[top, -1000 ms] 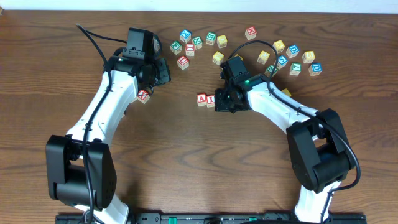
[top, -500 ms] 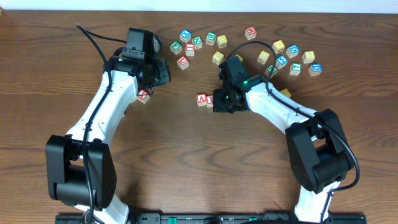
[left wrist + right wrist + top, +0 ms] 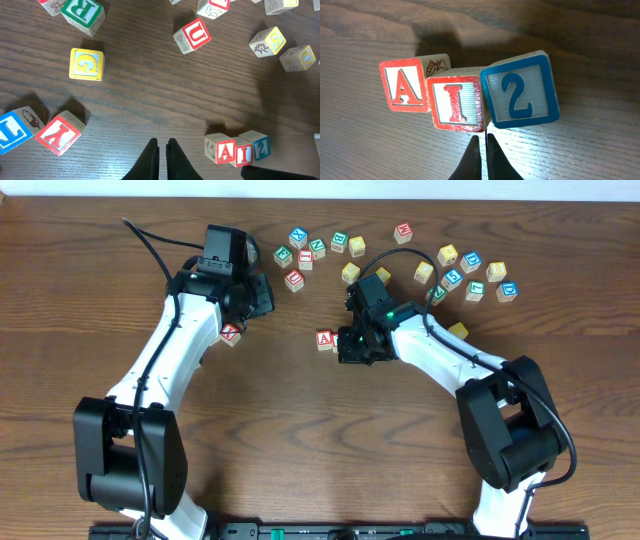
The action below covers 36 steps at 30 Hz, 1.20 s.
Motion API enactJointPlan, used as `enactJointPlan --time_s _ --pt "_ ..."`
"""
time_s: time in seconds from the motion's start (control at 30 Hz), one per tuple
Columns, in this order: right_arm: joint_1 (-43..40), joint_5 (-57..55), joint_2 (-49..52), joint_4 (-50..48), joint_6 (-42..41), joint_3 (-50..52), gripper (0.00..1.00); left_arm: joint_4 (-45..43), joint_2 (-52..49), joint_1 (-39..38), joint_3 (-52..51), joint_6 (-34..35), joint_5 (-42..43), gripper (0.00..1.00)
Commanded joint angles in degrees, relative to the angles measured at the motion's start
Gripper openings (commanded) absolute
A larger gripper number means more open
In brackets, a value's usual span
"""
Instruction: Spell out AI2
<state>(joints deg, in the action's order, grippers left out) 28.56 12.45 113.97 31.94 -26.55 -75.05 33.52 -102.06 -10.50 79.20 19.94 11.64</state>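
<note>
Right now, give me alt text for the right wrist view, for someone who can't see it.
Three cubes in a row on the wooden table read AI2: red A cube, red I cube, and blue 2 cube, slightly tilted. The right gripper, shut and empty, points at the seam between I and 2.

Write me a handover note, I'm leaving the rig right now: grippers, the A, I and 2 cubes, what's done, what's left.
Left gripper: shut, empty, away from the row.
Right gripper: shut, empty, tips just in front of the seam between I and 2.
A cube, I cube, 2 cube: side by side in one row on the table, reading AI2; the 2 sits slightly rotated.
Done: the word is spelled.
Left: probably only backing that gripper off; squaring the 2 is optional.
</note>
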Motion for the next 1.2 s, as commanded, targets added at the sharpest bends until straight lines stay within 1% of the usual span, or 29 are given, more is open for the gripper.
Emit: enactJointPlan --time_s 0.0,0.57,1.17 --pt "0.6 0.6 0.5 0.2 -0.9 0.3 0.01 0.3 -0.6 0.2 0.2 0.8 -0.6 0.08" --pt "1.0 -0.5 1.5 -3.2 -3.7 0.3 0.01 0.3 -0.6 0.2 0.2 0.8 -0.6 0.08" --pt "1.1 -0.6 1.6 -5.6 -3.6 0.3 0.01 0.3 -0.6 0.2 0.2 0.8 -0.5 0.08"
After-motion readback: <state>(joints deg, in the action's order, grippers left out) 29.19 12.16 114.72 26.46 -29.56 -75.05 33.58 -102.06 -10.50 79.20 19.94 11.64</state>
